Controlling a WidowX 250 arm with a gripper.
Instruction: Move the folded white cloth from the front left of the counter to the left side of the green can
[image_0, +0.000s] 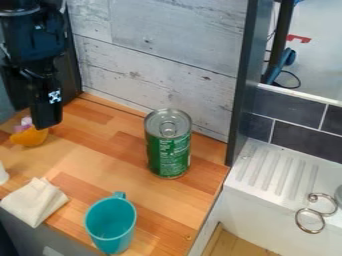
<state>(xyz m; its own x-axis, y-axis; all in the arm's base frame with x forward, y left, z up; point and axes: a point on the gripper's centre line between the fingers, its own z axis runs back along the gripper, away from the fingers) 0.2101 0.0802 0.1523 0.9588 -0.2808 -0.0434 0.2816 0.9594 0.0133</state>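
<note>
The black gripper (47, 112) hangs at the upper left over the wooden counter, and I cannot tell how its fingers stand. Just below and to its left is an orange object (29, 136) with a pinkish-purple part on top, partly behind the gripper. A green can (168, 150) with a silver lid stands upright near the middle, close to the back wall. Nearer the front edge, a teal cup (111, 224) stands with its opening up and its handle toward the back. A folded cream cloth (35, 201) lies at the front left.
At the far left edge a small white object (3, 174) is partly visible. The counter (127, 170) meets a whitewashed plank wall (160, 60) behind and a dark upright post (244, 80) at right. Beyond it are a white ridged drainboard (277, 172) and metal rings (310, 220).
</note>
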